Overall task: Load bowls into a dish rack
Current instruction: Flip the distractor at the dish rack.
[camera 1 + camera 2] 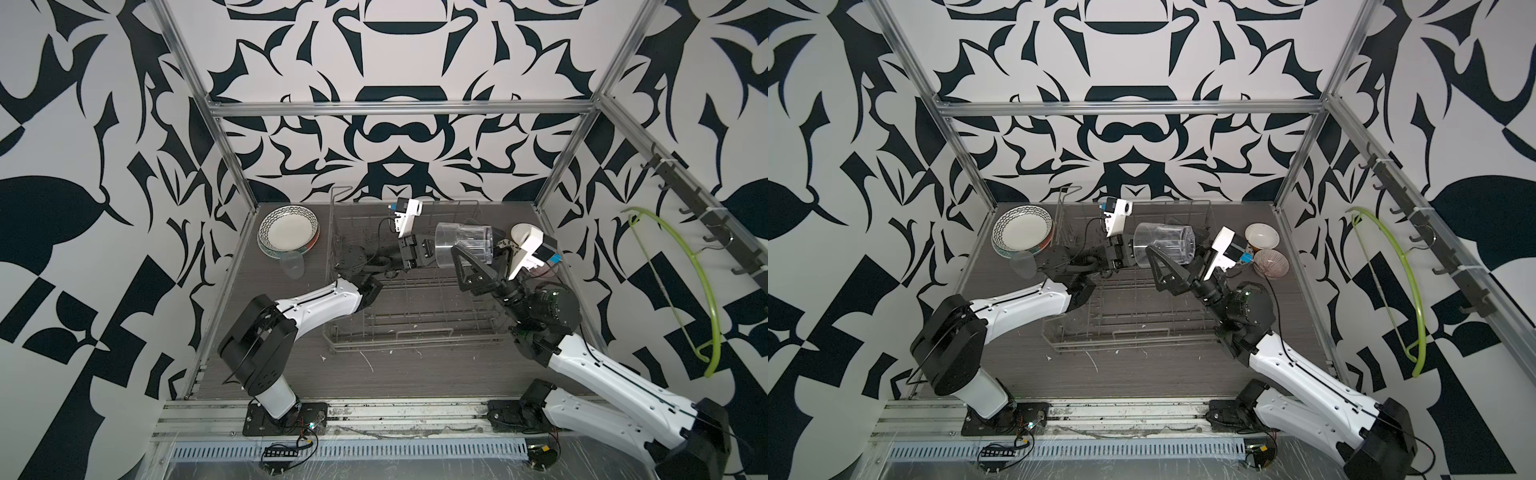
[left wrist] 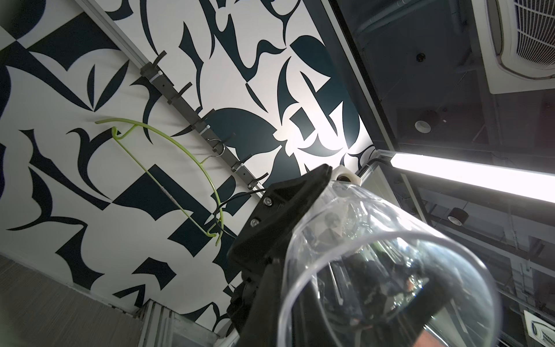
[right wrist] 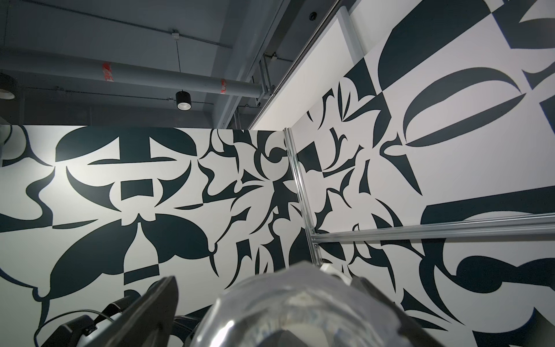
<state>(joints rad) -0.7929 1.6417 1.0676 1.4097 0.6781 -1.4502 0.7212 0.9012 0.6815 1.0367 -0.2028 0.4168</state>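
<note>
The grey wire dish rack (image 1: pixel 415 316) (image 1: pixel 1133 316) stands mid-table. Above its far end a clear drinking glass (image 1: pixel 463 241) (image 1: pixel 1163 243) (image 2: pixel 390 240) (image 3: pixel 285 300) lies sideways in the air. My left gripper (image 1: pixel 430 252) (image 1: pixel 1126 254) is shut on its rim. Around its base my right gripper (image 1: pixel 478 249) (image 1: pixel 1177 251) (image 3: pixel 267 282) stands open, one finger clear of the glass. Two bowls sit right of the rack: a white-inside one (image 1: pixel 524 233) (image 1: pixel 1261 235) and a pinkish striped one (image 1: pixel 1271 262), partly hidden behind the right wrist.
Far left of the rack a shallow dish with a black zigzag rim (image 1: pixel 288 227) (image 1: pixel 1022 227) tops a stack of plates. A second clear glass (image 1: pixel 293 266) (image 1: pixel 1023 264) lies beside the stack. A green hanger (image 1: pixel 706 291) hangs on the right wall.
</note>
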